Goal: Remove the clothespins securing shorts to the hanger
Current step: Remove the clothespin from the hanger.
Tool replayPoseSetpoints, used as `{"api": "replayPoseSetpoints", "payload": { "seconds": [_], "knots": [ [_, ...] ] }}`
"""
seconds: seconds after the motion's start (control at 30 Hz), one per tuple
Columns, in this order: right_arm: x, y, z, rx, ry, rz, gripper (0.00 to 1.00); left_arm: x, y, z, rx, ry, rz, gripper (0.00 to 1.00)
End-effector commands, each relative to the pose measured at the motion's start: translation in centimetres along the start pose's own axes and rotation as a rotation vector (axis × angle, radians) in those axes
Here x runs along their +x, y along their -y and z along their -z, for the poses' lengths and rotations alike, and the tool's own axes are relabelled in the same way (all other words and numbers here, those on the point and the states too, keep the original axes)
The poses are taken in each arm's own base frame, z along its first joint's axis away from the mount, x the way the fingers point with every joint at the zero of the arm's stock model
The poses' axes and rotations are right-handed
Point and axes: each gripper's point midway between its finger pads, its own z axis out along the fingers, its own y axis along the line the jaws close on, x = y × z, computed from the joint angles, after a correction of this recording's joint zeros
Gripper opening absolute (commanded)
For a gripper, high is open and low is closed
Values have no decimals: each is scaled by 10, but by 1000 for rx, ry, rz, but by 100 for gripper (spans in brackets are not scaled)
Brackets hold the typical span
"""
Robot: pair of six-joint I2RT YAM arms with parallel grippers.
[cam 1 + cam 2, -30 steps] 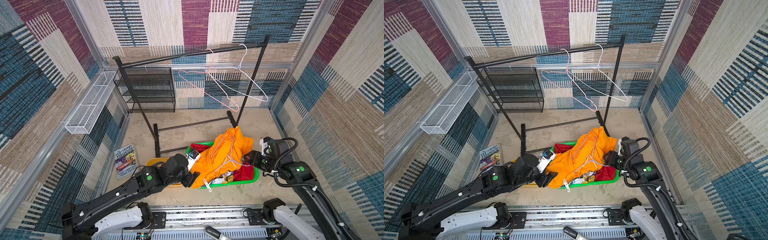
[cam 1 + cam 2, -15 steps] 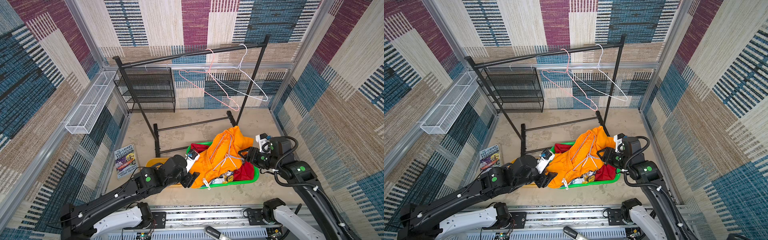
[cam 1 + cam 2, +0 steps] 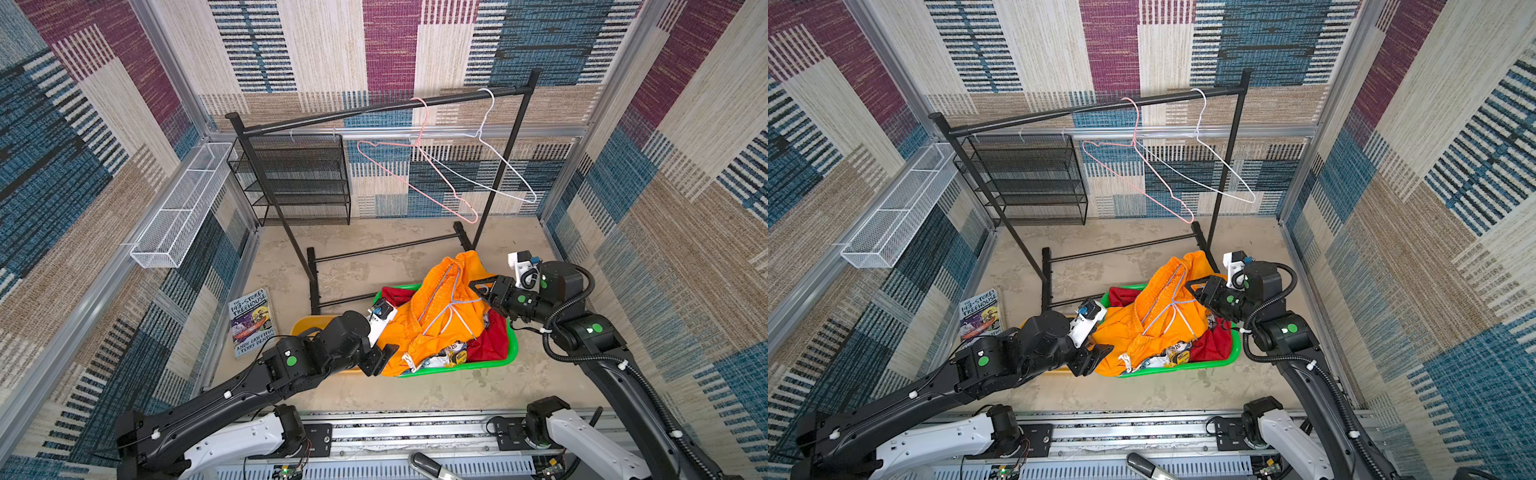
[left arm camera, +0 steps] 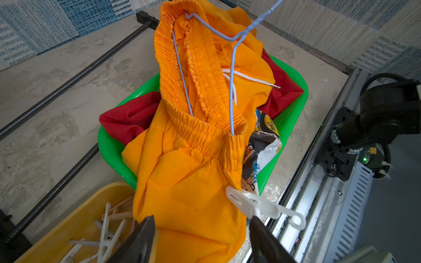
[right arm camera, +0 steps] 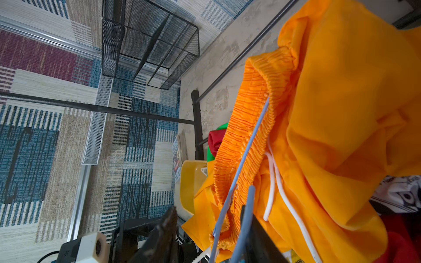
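Concrete floor [image 3: 415,395]; clothespin [image 4: 262,206] beside left tool [image 4: 200,222]

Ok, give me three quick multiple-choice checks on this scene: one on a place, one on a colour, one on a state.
1. The loose clothespins lie in: A the green basket; B the yellow tray; C the wire shelf.
2. The hanger inside the orange shorts is: A pink; B blue; C black.
3. The left tool is: A open; B shut on a clothespin; C shut on the hanger.

1 B: the left wrist view shows them piled in the tray.
2 B: its pale blue wire runs through the waistband.
3 A: its fingers stand wide apart, gripping nothing.
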Motion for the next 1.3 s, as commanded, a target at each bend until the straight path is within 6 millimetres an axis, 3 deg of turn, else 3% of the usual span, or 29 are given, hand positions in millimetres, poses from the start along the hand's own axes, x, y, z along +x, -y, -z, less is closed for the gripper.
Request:
{"api": "replayPoseSetpoints", "payload": {
  "seconds": [0.0, 0.3, 0.87, 1.27],
  "knots": [
    [-17, -28, 2, -99, 54, 17, 48, -4, -1, 1, -7, 17, 29, 70],
    [-34, -46, -6, -172, 88, 9, 46, -5, 0, -3, -11, 5, 37, 70],
    [-31, -49, -62, -93, 73, 41, 43, -4, 0, -9, -18, -33, 49, 68],
    [-40, -59, -63, -107, 105, 76, 42, 5, 7, 1, 36, -37, 188, 76]
  ]
}}
